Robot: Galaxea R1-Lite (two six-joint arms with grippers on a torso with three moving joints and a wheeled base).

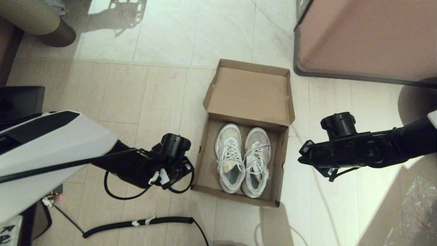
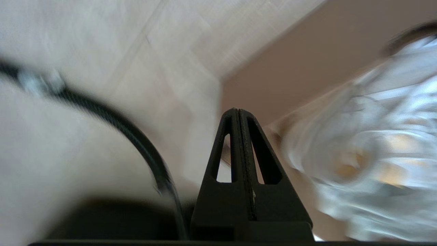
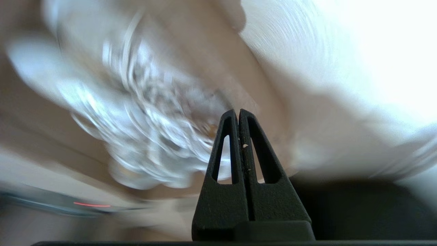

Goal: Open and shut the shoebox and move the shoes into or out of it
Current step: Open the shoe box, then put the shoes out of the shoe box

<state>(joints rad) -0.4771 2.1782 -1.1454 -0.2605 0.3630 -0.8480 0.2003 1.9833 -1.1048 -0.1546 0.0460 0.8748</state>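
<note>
The brown cardboard shoebox (image 1: 204,164) stands open on the floor in the middle of the head view, its hinged lid (image 1: 251,94) flipped back at the far side. Both white lace-up shoes (image 1: 243,160) lie side by side inside it, toes toward the lid. My left gripper (image 1: 184,167) hovers just outside the box's left wall and is shut on nothing (image 2: 238,112). My right gripper (image 1: 302,156) hovers just outside the right wall, also shut and empty (image 3: 238,112). The shoes appear smeared in the left wrist view (image 2: 362,150) and the right wrist view (image 3: 146,136).
A large pinkish-brown cabinet (image 1: 368,37) with dark edging stands at the back right. A coiled black cable (image 1: 136,223) lies on the floor near the front left. Dark furniture (image 1: 20,102) is at the left, a round stool (image 1: 34,20) at the back left, and crinkled plastic (image 1: 416,212) at the front right.
</note>
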